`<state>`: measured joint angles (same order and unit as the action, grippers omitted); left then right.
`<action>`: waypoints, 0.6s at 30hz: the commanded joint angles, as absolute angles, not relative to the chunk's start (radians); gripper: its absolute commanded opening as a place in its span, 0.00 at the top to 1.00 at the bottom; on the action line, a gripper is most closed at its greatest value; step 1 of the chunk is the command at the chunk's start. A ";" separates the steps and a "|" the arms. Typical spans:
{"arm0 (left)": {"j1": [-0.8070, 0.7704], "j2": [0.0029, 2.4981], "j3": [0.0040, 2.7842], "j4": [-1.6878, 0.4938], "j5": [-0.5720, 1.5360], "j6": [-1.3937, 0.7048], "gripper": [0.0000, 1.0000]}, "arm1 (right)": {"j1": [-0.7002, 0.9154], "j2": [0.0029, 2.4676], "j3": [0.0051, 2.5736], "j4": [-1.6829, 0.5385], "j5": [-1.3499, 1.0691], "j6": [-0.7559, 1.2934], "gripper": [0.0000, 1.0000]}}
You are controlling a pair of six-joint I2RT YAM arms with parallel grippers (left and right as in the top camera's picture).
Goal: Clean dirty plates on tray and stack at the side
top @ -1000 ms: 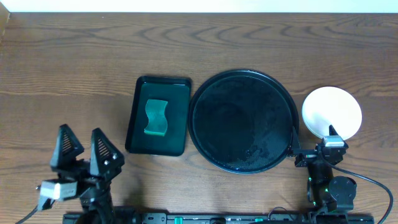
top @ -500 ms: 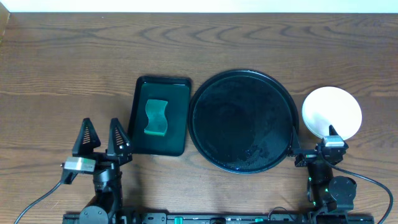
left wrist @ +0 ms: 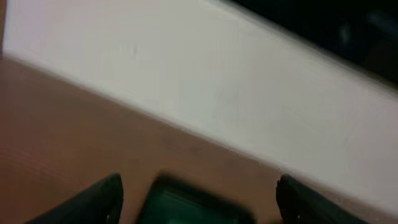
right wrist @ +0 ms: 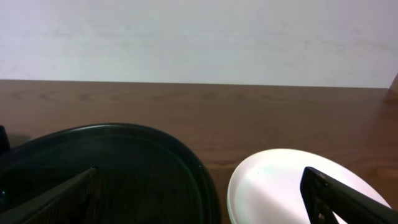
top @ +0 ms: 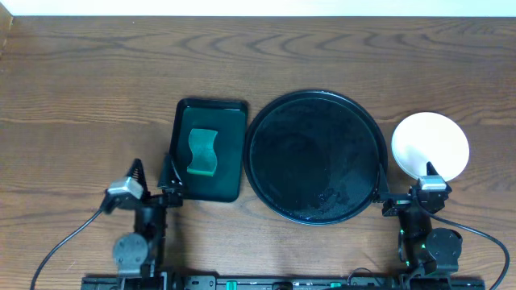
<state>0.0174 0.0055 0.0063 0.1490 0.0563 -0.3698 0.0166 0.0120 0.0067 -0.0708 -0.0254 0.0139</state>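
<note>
Plates [top: 430, 145] rest on the surface right of the tray [top: 314, 153], only a white one showing. The left hand [top: 152, 165] and right hand [top: 405, 173] are both spread, holding nothing. A careless swing of the right one could clip the plate's near edge.

The left wrist view is blurred throughout: the small dark tray [left wrist: 186, 202] is a soft shape cut off by the bottom edge, and the left claw [left wrist: 199, 183] shows only two vague finger stubs at the lower corners. In the right wrist view the bottom edge crops the round black tray [right wrist: 124, 168], the white plate [right wrist: 280, 186] and both fingers [right wrist: 56, 199] of the right claw [right wrist: 199, 171]. From overhead, whether more plates lie under the white plate cannot be told.
</note>
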 commanded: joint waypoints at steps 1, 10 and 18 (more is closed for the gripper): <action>0.014 0.002 0.004 0.058 0.091 -0.366 0.21 | 0.009 0.007 0.006 -0.074 -0.016 0.006 0.01; 0.013 0.002 0.004 -0.059 0.148 -0.208 0.21 | 0.009 0.007 0.006 -0.074 -0.016 0.006 0.01; -0.050 0.002 0.004 -0.056 0.150 0.047 0.21 | 0.009 0.007 0.005 -0.074 -0.016 0.006 0.01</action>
<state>-0.0250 0.0067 0.0116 -0.0132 0.1028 -0.1211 0.0166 0.0120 0.0071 -0.0700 -0.0254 0.0139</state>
